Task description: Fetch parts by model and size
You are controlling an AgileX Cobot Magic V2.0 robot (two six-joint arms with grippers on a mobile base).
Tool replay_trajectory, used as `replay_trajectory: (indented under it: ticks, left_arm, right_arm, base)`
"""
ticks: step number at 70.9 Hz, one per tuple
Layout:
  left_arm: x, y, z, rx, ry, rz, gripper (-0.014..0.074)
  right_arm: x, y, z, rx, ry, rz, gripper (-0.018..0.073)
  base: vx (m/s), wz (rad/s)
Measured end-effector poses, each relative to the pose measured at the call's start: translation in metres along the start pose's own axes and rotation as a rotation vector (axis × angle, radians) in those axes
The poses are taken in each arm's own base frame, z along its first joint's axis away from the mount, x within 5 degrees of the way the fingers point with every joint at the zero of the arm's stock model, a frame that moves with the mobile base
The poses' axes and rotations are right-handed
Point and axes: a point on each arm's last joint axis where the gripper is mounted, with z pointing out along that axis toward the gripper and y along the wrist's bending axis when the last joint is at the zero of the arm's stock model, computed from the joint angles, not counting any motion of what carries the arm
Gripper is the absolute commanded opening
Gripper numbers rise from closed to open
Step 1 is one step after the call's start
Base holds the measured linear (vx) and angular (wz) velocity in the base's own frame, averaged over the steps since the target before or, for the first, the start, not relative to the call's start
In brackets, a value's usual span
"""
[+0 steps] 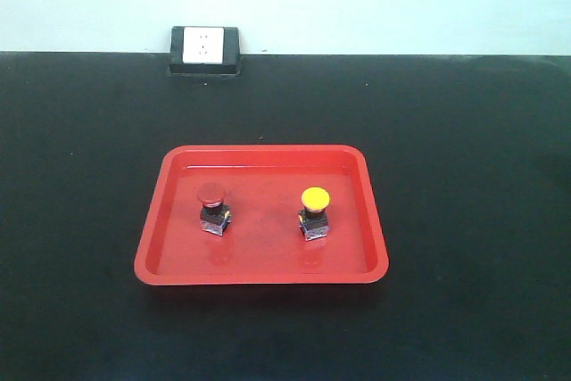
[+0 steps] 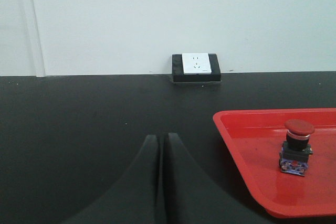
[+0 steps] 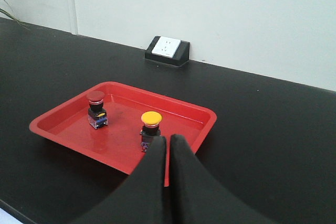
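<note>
Both my end effectors, left (image 2: pixel 160 153) and right (image 3: pixel 168 153), are pressed closed and empty; reaching closed could topple the red button (image 1: pixel 212 207) or yellow button (image 1: pixel 314 212) mid-tray (image 1: pixel 268 276).

We see a red tray (image 1: pixel 261 272) on the black table (image 1: pixel 464 176). In it stand a red-capped switch (image 1: pixel 212 208) left and a yellow-capped switch (image 1: pixel 314 212) right, well apart

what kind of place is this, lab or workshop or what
Probably a lab or workshop bench: a wide black tabletop against a plain pale wall, a desktop power socket at its back edge, and a red tray holding a red push-button switch and a yellow one.
</note>
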Motion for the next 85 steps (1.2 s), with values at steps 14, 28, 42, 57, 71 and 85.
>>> replay_trajectory:
  ticks: [14,28,42,57,71,85]
  left_arm:
    - [0.000,0.000,0.000,0.000,0.000,0.000,-0.0006]
    - [0.000,0.000,0.000,0.000,0.000,0.000,-0.0006]
    - [0.000,0.000,0.000,0.000,0.000,0.000,-0.0006]
    - [0.000,0.000,0.000,0.000,-0.001,0.000,-0.0006]
    - [0.000,0.000,0.000,0.000,-0.001,0.000,-0.0006]
    - [0.000,0.000,0.000,0.000,-0.001,0.000,-0.0006]
  right_arm:
    - [0.000,0.000,0.000,0.000,0.001,0.000,-0.0009]
    - [0.000,0.000,0.000,0.000,0.001,0.000,-0.0009]
    - [0.000,0.000,0.000,0.000,0.001,0.000,-0.0009]
    - [0.003,-0.002,0.003,0.041,-0.006,-0.048,-0.0009]
    - [0.028,-0.008,0.021,0.212,-0.031,-0.040,-0.0009]
    - [0.065,-0.017,0.036,0.387,-0.092,-0.008,-0.0009]
  base:
    - [0.00,0.00]
    - [0.00,0.00]
    - [0.00,0.00]
    - [0.00,0.00]
    - [0.00,0.00]
    - [0.00,0.00]
